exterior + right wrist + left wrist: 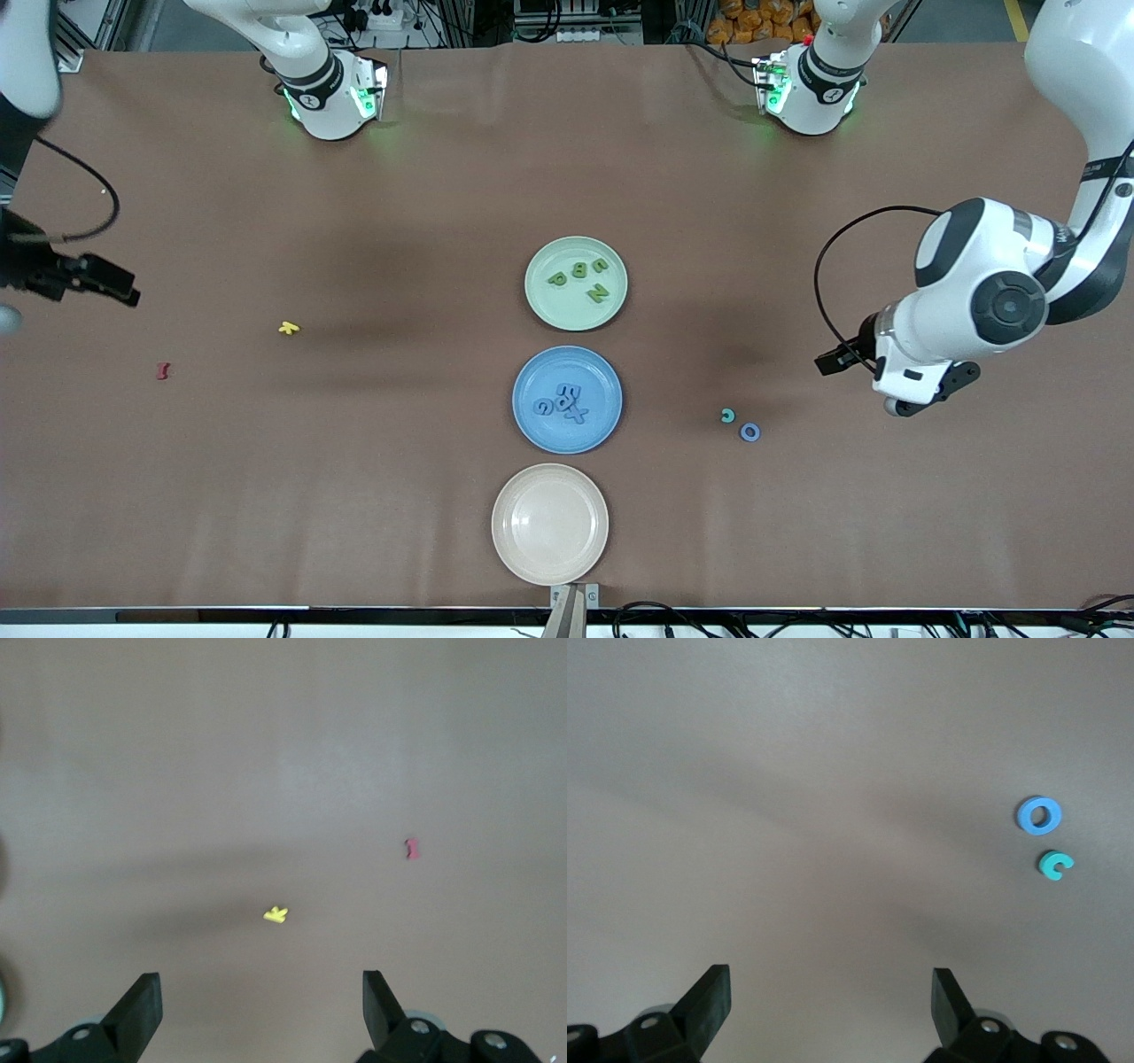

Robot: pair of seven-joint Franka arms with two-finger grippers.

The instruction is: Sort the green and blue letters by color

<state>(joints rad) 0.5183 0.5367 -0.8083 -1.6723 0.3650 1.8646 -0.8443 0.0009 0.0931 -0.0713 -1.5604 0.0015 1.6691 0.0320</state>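
Right gripper (pixel 257 1010) up over the right arm's end of the table, fingers spread apart, nothing between them. Red letter (pixel 162 370) and yellow letter (pixel 288 329) flat on the table (pixel 354 496) at that same end, well apart from each other. At mid-table, three plates in a row: green plate (pixel 535 301) farthest from the front camera, carrying the green letters (pixel 580 276); blue plate (pixel 532 424) next, carrying the blue letters (pixel 561 403) bunched together; beige plate (pixel 509 540) nearest, bare. Toward the left arm's end, teal c-shaped letter (pixel 727 416) and blue ring letter (pixel 749 431) just beside each other on the table. Left gripper (pixel 831 1014) up over that end, fingers wide apart, empty.
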